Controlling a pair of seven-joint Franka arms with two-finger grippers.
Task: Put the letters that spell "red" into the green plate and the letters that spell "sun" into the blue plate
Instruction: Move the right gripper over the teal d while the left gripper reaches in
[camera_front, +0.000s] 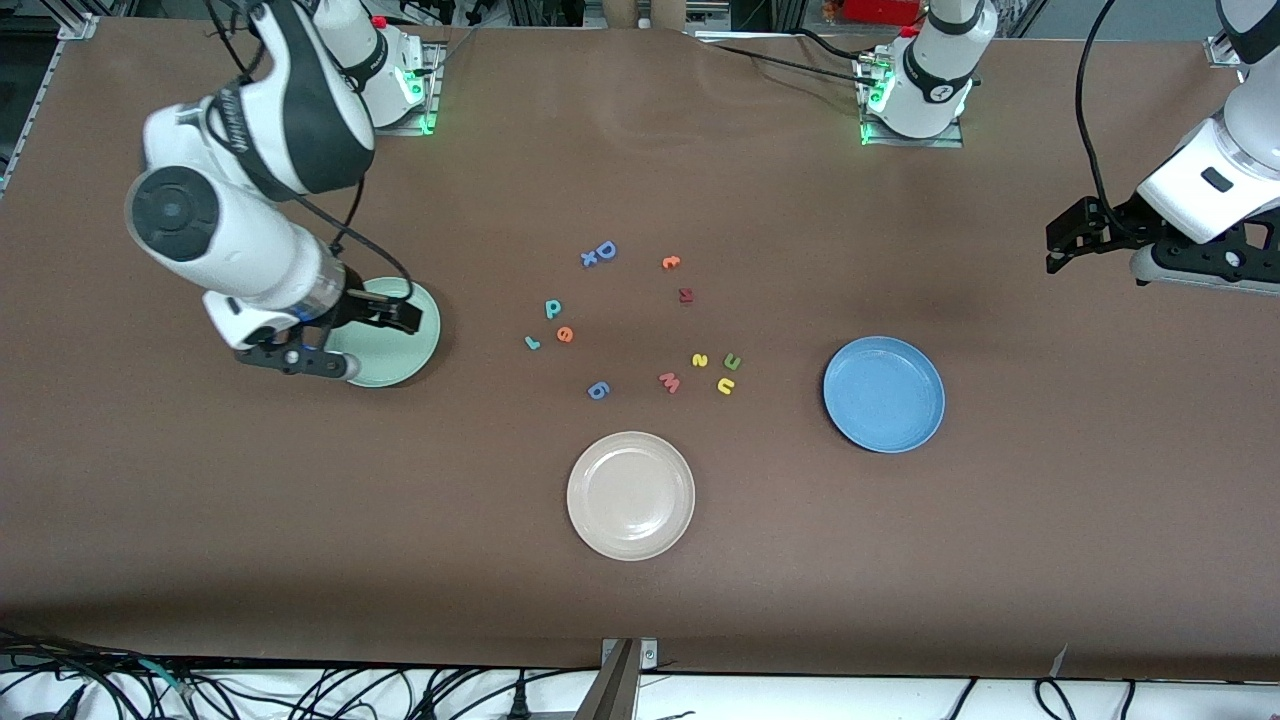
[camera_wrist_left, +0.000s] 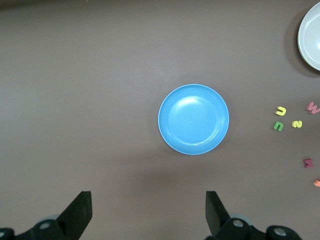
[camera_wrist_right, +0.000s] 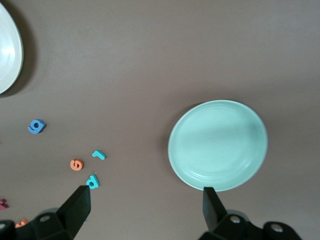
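Note:
The teal "d" (camera_front: 553, 308), orange "e" (camera_front: 564, 334) and thin teal "r" (camera_front: 532, 342) lie together mid-table, toward the right arm's end. They show again in the right wrist view: "d" (camera_wrist_right: 93, 181), "e" (camera_wrist_right: 76, 164), "r" (camera_wrist_right: 99, 154). The yellow "s" (camera_front: 699, 360), green arch (camera_front: 732, 361) and yellow arch (camera_front: 725, 386) lie closer to the blue plate (camera_front: 884, 393). My right gripper (camera_front: 400, 318) hangs open and empty over the green plate (camera_front: 400, 355). My left gripper (camera_front: 1058, 250) is open and empty, up over bare table at its own end.
A cream-white plate (camera_front: 630, 495) sits nearest the front camera. Other loose letters lie about: a blue "D" (camera_front: 604, 251), a small orange one (camera_front: 671, 262), a dark red one (camera_front: 686, 295), a pink "w" (camera_front: 669, 382) and a blue "6" (camera_front: 597, 390).

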